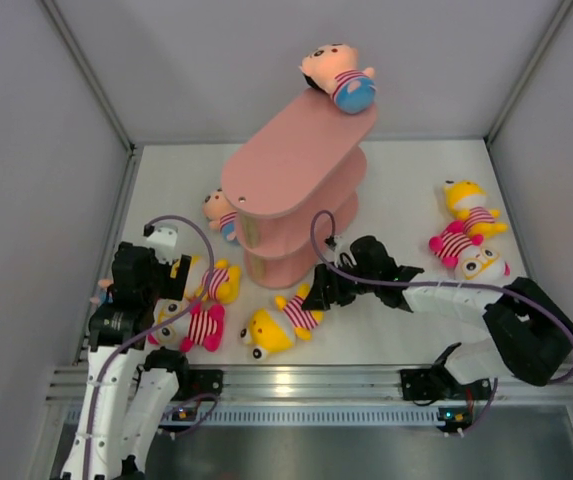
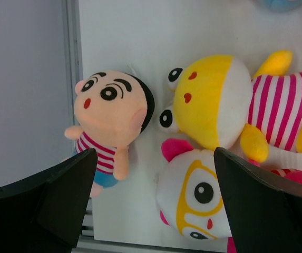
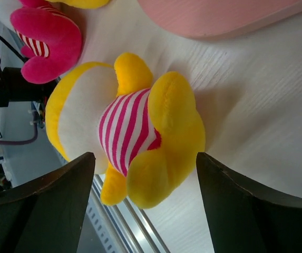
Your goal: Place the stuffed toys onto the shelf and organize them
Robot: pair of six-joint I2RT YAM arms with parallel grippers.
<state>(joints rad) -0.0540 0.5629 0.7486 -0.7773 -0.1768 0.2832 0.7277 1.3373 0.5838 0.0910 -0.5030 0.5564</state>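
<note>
The salmon-pink shelf [image 1: 296, 170] stands mid-table with a peach-headed doll [image 1: 338, 78] lying on its top tier. My right gripper [image 1: 322, 289] is open, just right of a yellow striped toy [image 1: 278, 322]; in the right wrist view that toy [image 3: 135, 132] lies just ahead of the open gripper [image 3: 145, 158]. My left gripper [image 1: 169, 296] is open above a group of toys. The left wrist view shows its gripper [image 2: 153, 174] over a peach doll [image 2: 111, 113], a yellow toy [image 2: 214, 100] and a pink white-faced toy [image 2: 193, 195].
Another doll [image 1: 221, 212] lies by the shelf's left side. A yellow toy [image 1: 469, 210] and a pink toy [image 1: 461, 248] lie at the right. Grey walls close in the left, back and right; a metal rail [image 1: 296, 380] runs along the front edge.
</note>
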